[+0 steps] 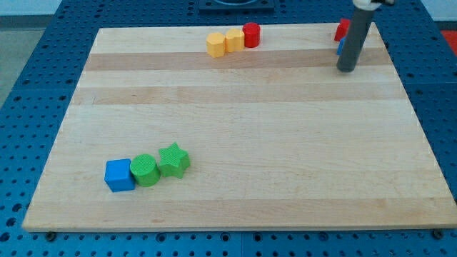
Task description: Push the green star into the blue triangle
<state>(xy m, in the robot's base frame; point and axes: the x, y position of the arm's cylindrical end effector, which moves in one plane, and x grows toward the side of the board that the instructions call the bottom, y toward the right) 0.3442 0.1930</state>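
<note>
The green star (173,160) lies at the view's lower left, touching a green cylinder (145,170), which touches a blue cube (119,175). My tip (347,69) rests on the board at the view's upper right, far from the star. Just behind the rod a sliver of a blue block (341,47) shows, mostly hidden; its shape cannot be made out. A red block (343,30) sits above it, also partly hidden by the rod.
At the view's top centre a yellow-orange block (216,44), a yellow block (234,40) and a red cylinder (251,35) stand in a touching row. The wooden board (243,114) is ringed by a blue perforated table.
</note>
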